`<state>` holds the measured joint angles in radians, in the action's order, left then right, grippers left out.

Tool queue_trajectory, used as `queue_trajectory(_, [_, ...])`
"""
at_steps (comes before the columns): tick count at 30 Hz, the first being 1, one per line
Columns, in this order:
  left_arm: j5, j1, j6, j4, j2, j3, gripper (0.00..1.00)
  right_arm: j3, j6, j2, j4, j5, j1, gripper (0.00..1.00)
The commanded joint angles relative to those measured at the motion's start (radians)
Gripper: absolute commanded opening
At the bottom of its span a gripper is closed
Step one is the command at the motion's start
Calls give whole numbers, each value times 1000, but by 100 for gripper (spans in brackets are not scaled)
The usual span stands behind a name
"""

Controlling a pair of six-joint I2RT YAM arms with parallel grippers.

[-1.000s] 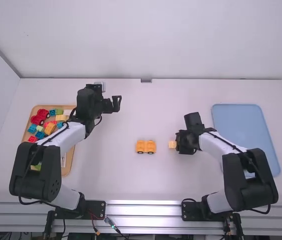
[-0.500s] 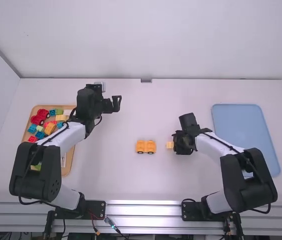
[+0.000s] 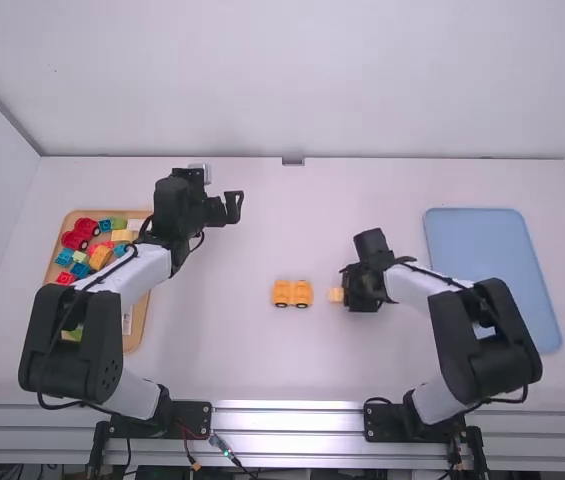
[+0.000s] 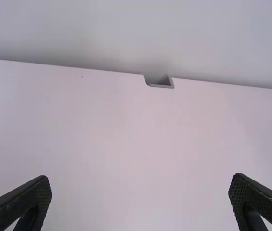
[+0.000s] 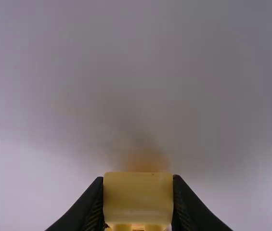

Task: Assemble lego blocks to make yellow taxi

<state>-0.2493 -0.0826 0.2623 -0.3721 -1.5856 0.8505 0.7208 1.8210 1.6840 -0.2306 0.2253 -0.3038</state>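
Here's your right gripper point(image 3: 344, 292), and it has the yellow block point(image 3: 336, 295) pinched, one finger pressed on either side of it. And look where that puts you: the block sits just to the right of the orange wheeled piece point(image 3: 292, 293), near it but apart, with the gripper on the block's far side from that piece. Whether the block touches the white tabletop point(image 3: 262, 370) or hangs slightly above it, you probably can't judge from here.

Over to your left gripper point(image 3: 226, 208): fingers spread wide, nothing between them, up beyond the wheeled piece and off to its left. Your wooden tray point(image 3: 138, 325) lies well to the left of the wheeled piece, loaded with mixed blocks, and there's red point(image 3: 80, 232), blue point(image 3: 65, 257) and orange point(image 3: 100, 257) among them, the left arm crossing over part of it. Swing to the other side and you've got the blue tray point(image 3: 482, 250), well to the right of the wheeled piece, with the right arm reaching over its near portion.
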Motion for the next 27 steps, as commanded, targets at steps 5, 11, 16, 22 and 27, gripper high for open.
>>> queue_trajectory(5, [0,4,-5,-1,-4,-20,99,20,-80,58,22,112,45,76])
queue_trajectory(11, [0,4,-4,-3,-4,-19,99,42,-127,57,16,119,64,99])
queue_trajectory(16, [1,4,-5,-3,-4,-19,99,93,-233,54,3,131,70,99])
queue_trajectory(22, [0,4,-8,-3,-4,-19,99,227,-480,54,-141,222,115,99])
queue_trajectory(27, [0,4,-8,-4,-4,-19,99,435,-896,54,-409,324,178,99])
